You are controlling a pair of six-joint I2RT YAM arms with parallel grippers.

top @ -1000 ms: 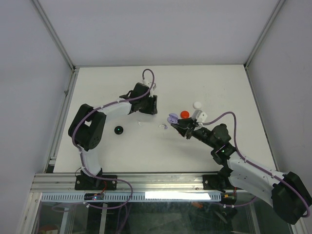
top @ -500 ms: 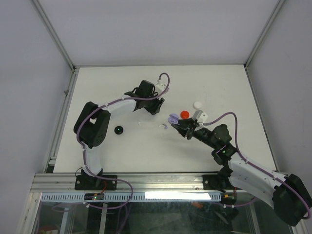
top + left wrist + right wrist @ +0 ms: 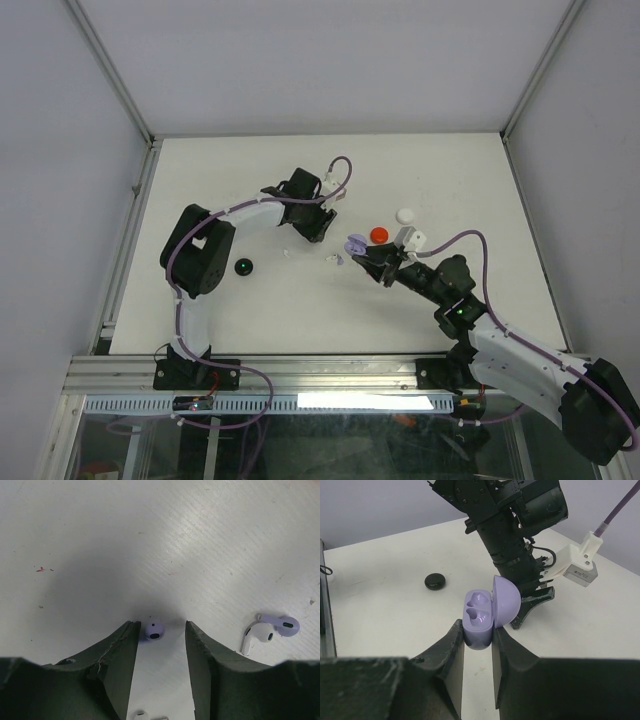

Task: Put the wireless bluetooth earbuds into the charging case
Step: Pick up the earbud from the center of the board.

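Observation:
My left gripper (image 3: 161, 625) is open and low over the table, with a small lavender earbud (image 3: 154, 630) lying between its fingertips, nearer the left finger. A white earbud (image 3: 253, 637) and a lavender earbud (image 3: 286, 625) lie together to its right. Another white earbud (image 3: 139, 715) shows between the fingers at the bottom edge. My right gripper (image 3: 478, 630) is shut on the open lavender charging case (image 3: 479, 616), its lid (image 3: 507, 601) up and both wells empty. In the top view the left gripper (image 3: 318, 228) is just left of the case (image 3: 353, 243), with pale earbuds (image 3: 335, 259) on the table between them.
A black round case (image 3: 243, 267) lies left of centre, and it also shows in the right wrist view (image 3: 435, 581). A red round case (image 3: 379, 233) and a white round case (image 3: 404, 214) lie just behind the right gripper. Grey walls enclose the table.
My left gripper has turned almost in place and come down a little, towards the table. The right arm and the case have not moved.

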